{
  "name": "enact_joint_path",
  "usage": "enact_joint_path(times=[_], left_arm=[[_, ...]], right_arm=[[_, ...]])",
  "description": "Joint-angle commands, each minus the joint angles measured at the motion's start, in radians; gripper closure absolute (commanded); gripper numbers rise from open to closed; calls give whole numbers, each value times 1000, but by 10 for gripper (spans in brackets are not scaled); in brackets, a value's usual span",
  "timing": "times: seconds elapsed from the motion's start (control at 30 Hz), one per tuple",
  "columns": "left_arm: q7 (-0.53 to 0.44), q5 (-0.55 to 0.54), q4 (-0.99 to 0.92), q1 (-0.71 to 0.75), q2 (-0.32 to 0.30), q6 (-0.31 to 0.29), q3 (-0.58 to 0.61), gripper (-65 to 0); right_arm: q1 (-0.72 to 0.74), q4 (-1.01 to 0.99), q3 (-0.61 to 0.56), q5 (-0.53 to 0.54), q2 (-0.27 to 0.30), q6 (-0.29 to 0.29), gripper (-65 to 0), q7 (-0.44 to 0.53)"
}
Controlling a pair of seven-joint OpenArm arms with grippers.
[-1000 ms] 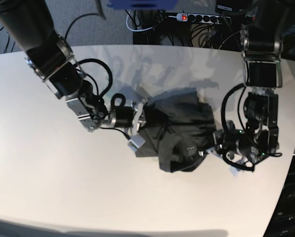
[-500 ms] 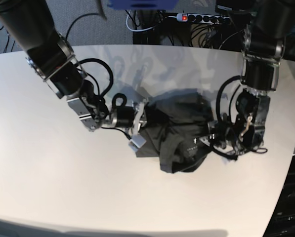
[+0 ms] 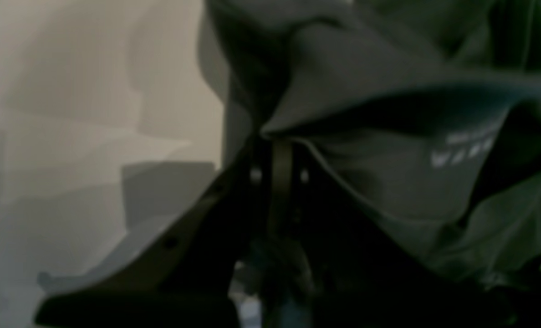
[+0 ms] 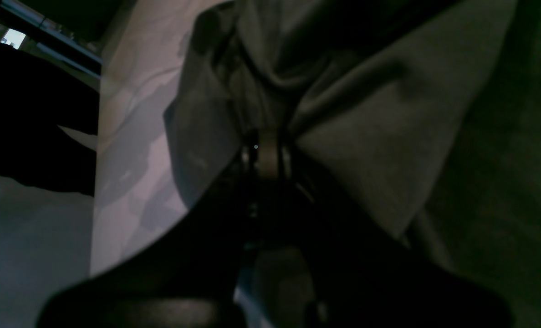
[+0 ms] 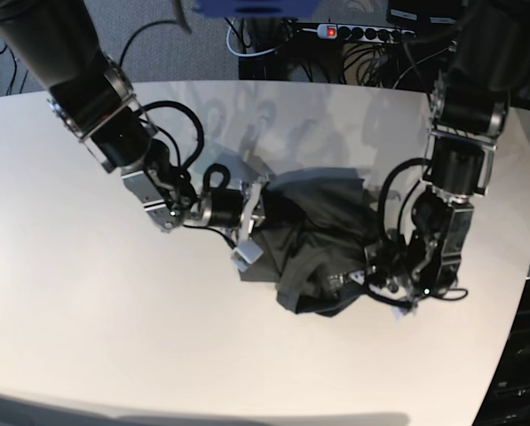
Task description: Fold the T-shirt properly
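The dark grey T-shirt [image 5: 311, 238] lies bunched in a heap at the middle of the white table [image 5: 105, 311]. My right gripper [image 5: 259, 213] is at the heap's left edge. In the right wrist view it [image 4: 266, 145] is shut on a gathered fold of the T-shirt [image 4: 370, 114]. My left gripper [image 5: 367, 270] is at the heap's lower right. In the left wrist view it [image 3: 277, 139] is shut on a fold of the T-shirt [image 3: 380, 82], beside the pale neck print [image 3: 466, 148]. Most of the garment's shape is hidden in its own folds.
Both dark arms reach in from the table's far corners, with looped cables along them. A power strip [image 5: 362, 33] and tangled cables lie on the floor behind the table. The table's curved edge [image 5: 513, 328] runs close by at the right.
My left arm has come down closer to the table, with the T-shirt's heap little changed. The right arm has barely shifted. Both grippers stayed shut.
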Motion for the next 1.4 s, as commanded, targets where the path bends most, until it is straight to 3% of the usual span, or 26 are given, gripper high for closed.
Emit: enact_joint_path(times=[0.0, 0.27, 0.6, 0.97, 1.37], left_arm=[[-22, -6, 17, -53, -2, -8, -3, -22], [-24, 3, 17, -73, 17, -9, -2, -22], [-79, 150, 15, -45, 75, -14, -5, -22], [-221, 149, -121, -59, 124, -15, -3, -22], [-226, 149, -123, -82, 150, -15, -3, -22]], right_arm=[[-90, -43, -21, -173, 11, -98, -6, -276], [-66, -42, -27, -202, 34, -98, -6, -279], [-26, -43, -24, -224, 97, -98, -6, -283], [-15, -42, -24, -222, 141, -98, -6, -279], [25, -42, -27, -224, 203, -98, -6, -284]])
